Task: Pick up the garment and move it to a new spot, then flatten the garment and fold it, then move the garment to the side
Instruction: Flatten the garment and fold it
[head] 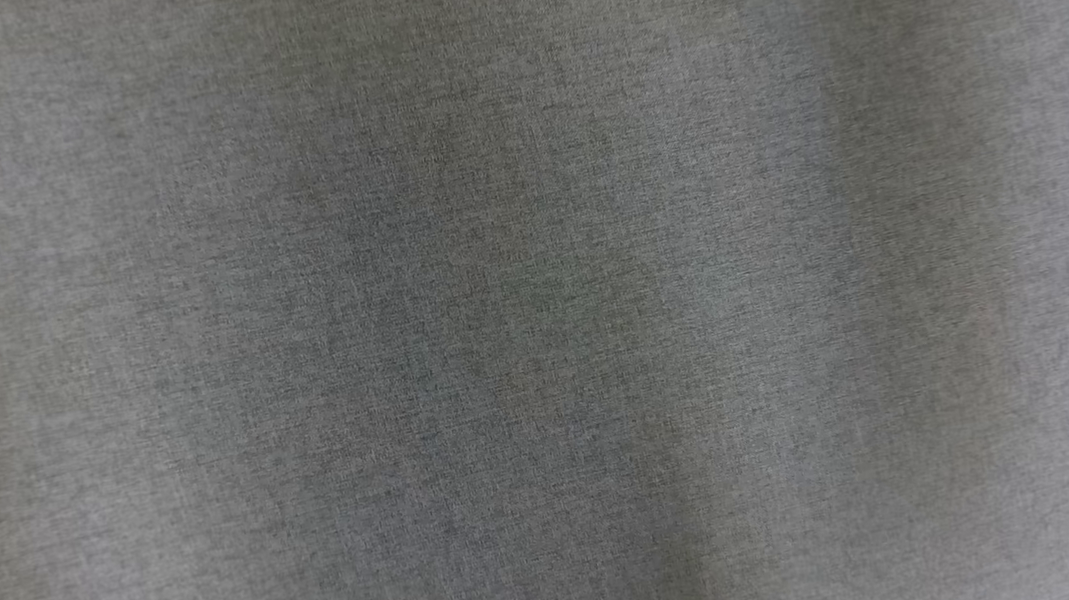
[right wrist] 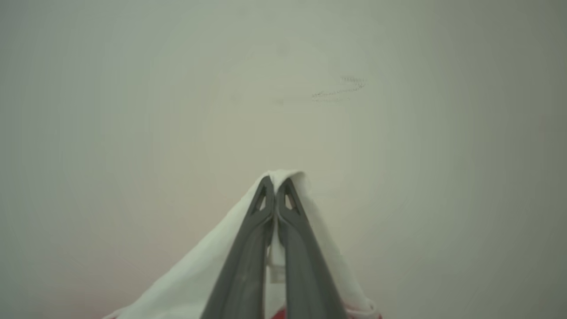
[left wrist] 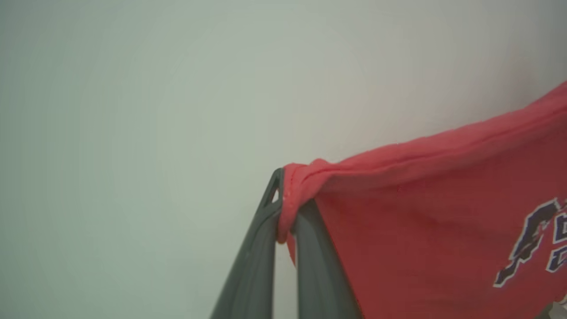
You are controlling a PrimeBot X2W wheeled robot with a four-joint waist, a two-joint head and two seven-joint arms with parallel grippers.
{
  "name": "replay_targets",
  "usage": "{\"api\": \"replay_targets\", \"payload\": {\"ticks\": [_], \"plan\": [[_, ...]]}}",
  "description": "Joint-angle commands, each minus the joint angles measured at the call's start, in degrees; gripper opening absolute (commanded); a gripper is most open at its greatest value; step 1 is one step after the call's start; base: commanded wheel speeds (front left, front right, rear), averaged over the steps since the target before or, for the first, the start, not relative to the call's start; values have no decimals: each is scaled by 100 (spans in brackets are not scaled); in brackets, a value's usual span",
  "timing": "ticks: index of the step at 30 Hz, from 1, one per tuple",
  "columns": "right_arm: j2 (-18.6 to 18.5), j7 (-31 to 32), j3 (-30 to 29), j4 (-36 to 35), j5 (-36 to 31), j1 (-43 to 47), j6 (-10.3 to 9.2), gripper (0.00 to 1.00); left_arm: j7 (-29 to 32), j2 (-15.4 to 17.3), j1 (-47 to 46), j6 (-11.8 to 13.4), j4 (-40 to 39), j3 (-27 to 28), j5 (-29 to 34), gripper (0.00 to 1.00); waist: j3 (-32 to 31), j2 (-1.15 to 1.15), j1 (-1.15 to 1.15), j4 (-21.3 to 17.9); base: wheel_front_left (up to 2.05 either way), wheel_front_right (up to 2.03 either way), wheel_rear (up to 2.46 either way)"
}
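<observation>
Both grippers are gripping the red shirt [left wrist: 421,212], apparently lifting it against a pale surface, so the pickup looks done; placing, flattening, folding and moving aside are all left. The left gripper [left wrist: 287,201] is pinching a bunched red edge. The right gripper [right wrist: 275,188] is clamping a white fold [right wrist: 199,274], probably of the same shirt. The print is running off the frame, and I cannot tell what the grey cloth [head: 535,300] is.

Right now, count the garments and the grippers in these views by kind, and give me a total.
garment: 1, red with a printed logo, and a white part
grippers: 2, left gripper and right gripper, jaws of each shut on the garment
Total: 3
</observation>
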Motion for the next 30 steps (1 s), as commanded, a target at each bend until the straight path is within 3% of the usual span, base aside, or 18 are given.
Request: {"api": "replay_targets", "payload": {"ticks": [1,10,17,22,23,30], "plan": [[34,-32,-53,90,82,-20,3,0,-32,-32,-23,16,56,-39,-5,0,57,-1,0,21,0,0,0],[3,-275,238,187,342,402,3,0,-644,-221,509,72,164,95,-315,0,126,-1,0,94,0,0,0],[-18,-474,873,-757,1237,2526,3,0,-1242,25,2454,120,-205,392,-833,0,-540,-1,0,28,0,0,0],[-205,-520,1114,-1663,1918,4380,3,0,-1305,347,4176,474,-1162,735,-1066,0,-1081,-1,0,10,0,0,0],[-205,-520,1114,-1663,1918,4380,3,0,-1305,347,4176,474,-1162,735,-1066,0,-1081,-1,0,10,0,0,0],[-457,-458,1145,-2994,2479,6882,3,0,-1300,819,6876,1274,-3025,1291,-981,0,-1669,-1,0,-13,0,0,0]]}}
